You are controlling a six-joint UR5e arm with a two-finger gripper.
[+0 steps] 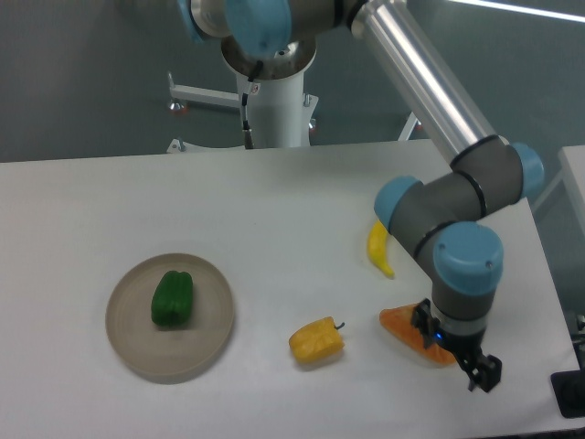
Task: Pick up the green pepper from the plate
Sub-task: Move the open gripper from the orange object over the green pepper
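Fingers [483, 375] hang well apart from green pepper [172, 298] on plate [212, 343].

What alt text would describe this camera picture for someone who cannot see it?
A green pepper lies on a round plate at the table's left, while the robot's gripper hangs far right, beside an orange vegetable. A yellow pepper and a banana lie between.
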